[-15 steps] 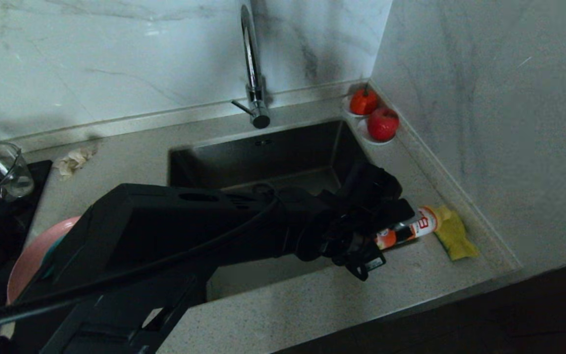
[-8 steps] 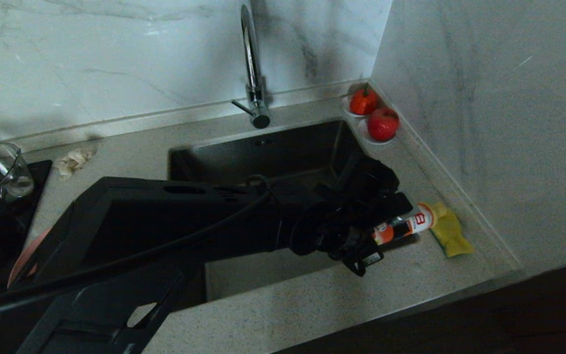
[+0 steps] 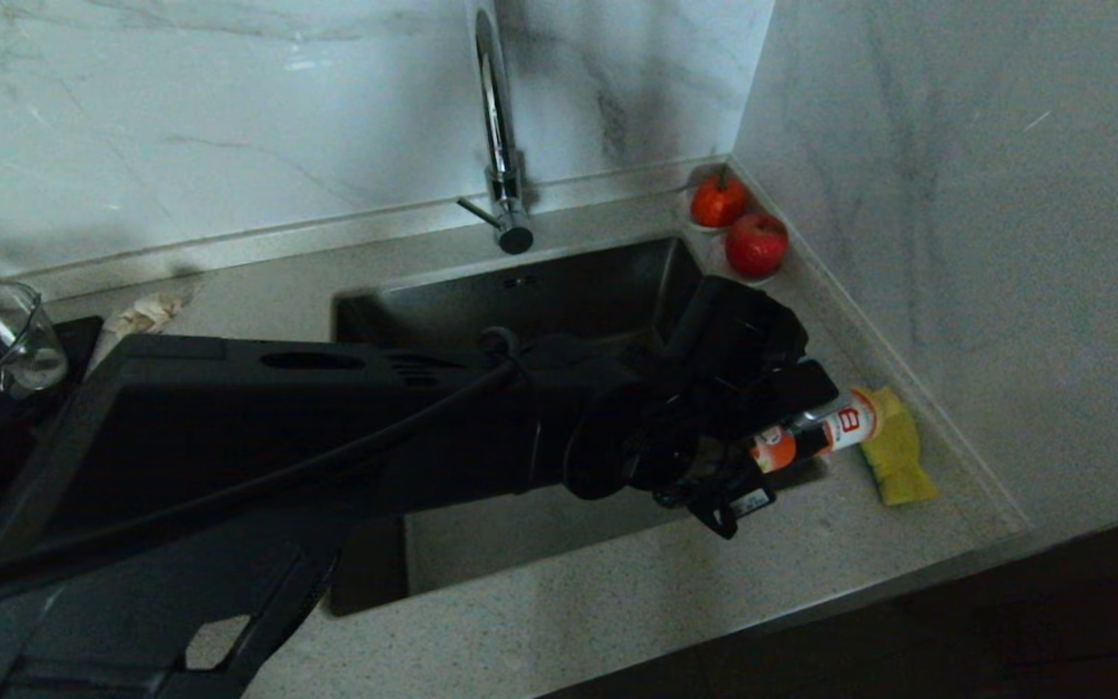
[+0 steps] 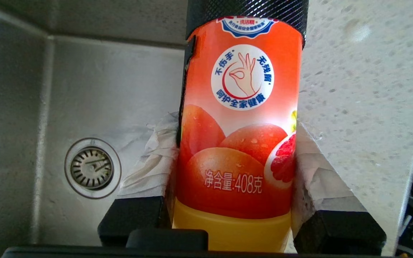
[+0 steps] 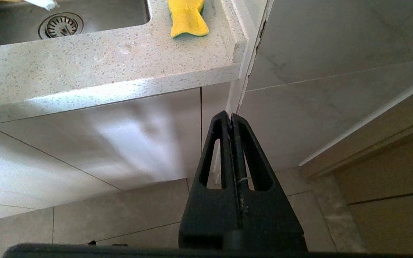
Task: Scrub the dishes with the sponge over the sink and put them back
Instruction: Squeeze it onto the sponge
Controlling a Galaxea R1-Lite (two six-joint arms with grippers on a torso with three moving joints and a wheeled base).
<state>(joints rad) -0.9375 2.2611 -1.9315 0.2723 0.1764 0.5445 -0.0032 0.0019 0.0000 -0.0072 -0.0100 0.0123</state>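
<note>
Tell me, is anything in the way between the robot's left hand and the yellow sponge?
Yes. The left gripper is shut on an orange soap bottle, and the bottle's cap end points at the sponge on the counter. The jaws are full.

The left arm was stretched across the frame from lower left, wrist angled downward. The left gripper [image 4: 235, 143] was clamped, fingers [image 4: 149, 172] padded with white wrap. The right gripper [image 5: 231, 120] was parked low, fingers pressed together.

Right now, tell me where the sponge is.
In the head view the sponge lies on the counter right of the sink, near the side wall, just beyond the cap of the bottle the left gripper holds.
</note>
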